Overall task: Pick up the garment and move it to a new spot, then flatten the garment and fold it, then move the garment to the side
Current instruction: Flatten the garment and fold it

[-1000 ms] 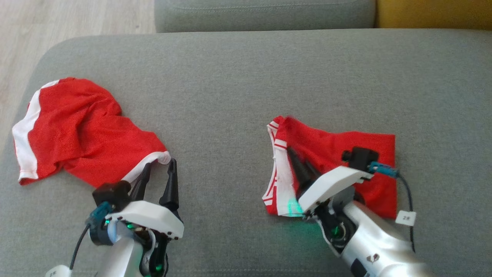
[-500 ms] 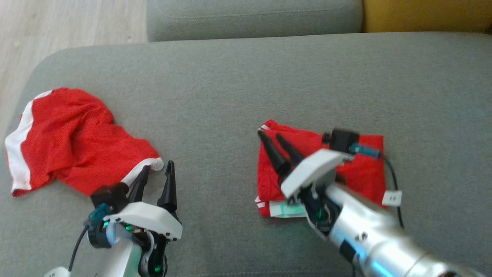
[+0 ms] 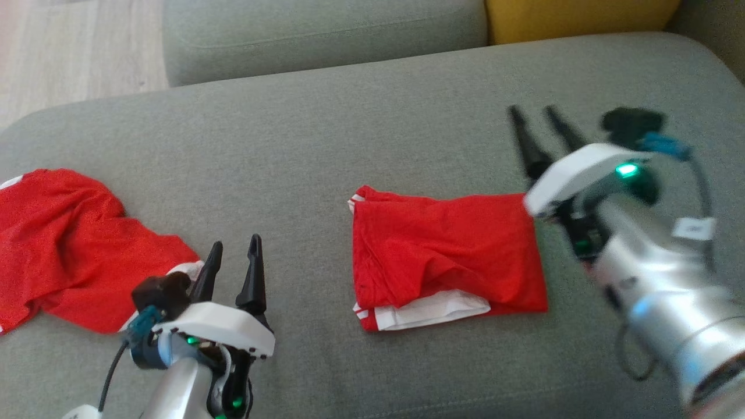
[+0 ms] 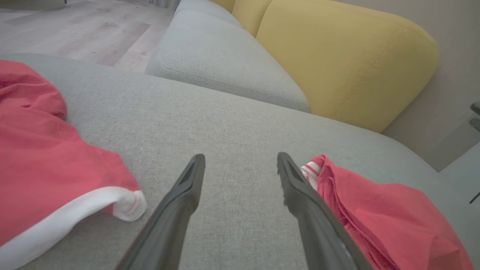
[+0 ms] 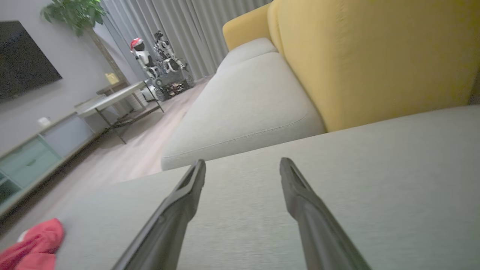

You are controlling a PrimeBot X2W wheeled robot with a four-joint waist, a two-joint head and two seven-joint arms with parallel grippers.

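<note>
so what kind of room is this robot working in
Most likely a home living room: a grey sofa with a yellow back cushion, a dark screen on the wall, and a low table on wood flooring.

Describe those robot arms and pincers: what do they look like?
The left pincer and right pincer each have two long, dark, tapering fingers on a white cover with a green light. A blue plug and black cable run alongside, carrying a white tag. The forearms are silvery.

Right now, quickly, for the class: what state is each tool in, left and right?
Left tool: open, holding nothing.
Right tool: open, holding nothing, clear of the folded garment.
</note>
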